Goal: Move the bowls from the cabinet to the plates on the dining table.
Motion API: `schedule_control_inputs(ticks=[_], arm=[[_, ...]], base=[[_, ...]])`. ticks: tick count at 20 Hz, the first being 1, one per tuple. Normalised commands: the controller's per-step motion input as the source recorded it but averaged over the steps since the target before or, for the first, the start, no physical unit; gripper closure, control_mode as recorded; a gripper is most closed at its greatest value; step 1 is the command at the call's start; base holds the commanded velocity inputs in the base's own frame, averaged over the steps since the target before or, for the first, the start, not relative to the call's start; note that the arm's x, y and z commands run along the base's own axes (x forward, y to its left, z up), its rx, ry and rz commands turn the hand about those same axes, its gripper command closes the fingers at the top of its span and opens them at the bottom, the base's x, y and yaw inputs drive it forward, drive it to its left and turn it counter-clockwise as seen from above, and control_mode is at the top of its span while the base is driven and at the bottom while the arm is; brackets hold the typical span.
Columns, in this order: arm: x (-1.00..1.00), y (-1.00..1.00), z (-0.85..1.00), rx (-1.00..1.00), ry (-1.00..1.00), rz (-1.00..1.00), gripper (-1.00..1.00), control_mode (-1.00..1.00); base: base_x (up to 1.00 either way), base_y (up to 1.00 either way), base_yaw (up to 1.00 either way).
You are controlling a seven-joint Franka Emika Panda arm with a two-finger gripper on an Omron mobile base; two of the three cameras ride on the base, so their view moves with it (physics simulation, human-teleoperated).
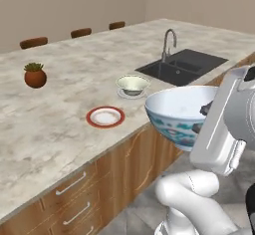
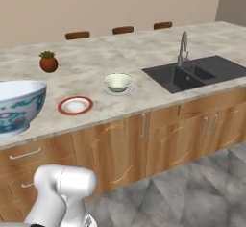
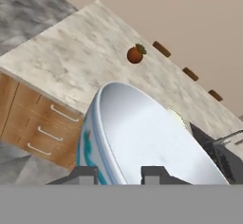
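White blue-teal bowl (image 1: 177, 114) apparently pinched by its rim in the narrowed hand (image 3: 117, 174), beside the dining table (image 1: 60, 124)

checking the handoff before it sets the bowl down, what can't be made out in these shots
- Blue-patterned bowl: its right side is hidden behind the white arm in the left base view; the right base view's left edge cuts it off.
- Gripper: in the hand view the fingers straddle the bowl's rim, but their tips and the contact are cut off at the bottom.
- Plate under the green-banded bowl: centre covered, only the white rim shows.
- Red plate: any centre pattern is too small to tell.
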Motion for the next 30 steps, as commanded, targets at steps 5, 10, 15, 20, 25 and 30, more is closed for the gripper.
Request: schedule_control_inputs(ticks=[5, 10, 15, 20, 25, 30], arm=[[0.00, 0.00, 0.00, 0.00, 0.00, 0.00, 1.00, 1.00], [0.00, 0.00, 0.00, 0.00, 0.00, 0.00, 1.00, 1.00], [0.00, 0.00, 0.00, 0.00, 0.00, 0.00, 1.00, 1.00], [0.00, 0.00, 0.00, 0.00, 0.00, 0.00, 1.00, 1.00], [0.00, 0.00, 0.00, 0.00, 0.00, 0.00, 1.00, 1.00], [0.00, 0.00, 0.00, 0.00, 0.00, 0.00, 1.00, 1.00]], base=[[1.00, -0.65, 0.42], [0.61, -0.05, 0.52], [0.52, 0.00, 0.49], [0.97, -0.01, 0.29], [0.61, -0.14, 0.15], [0.00, 0.00, 0.00]])
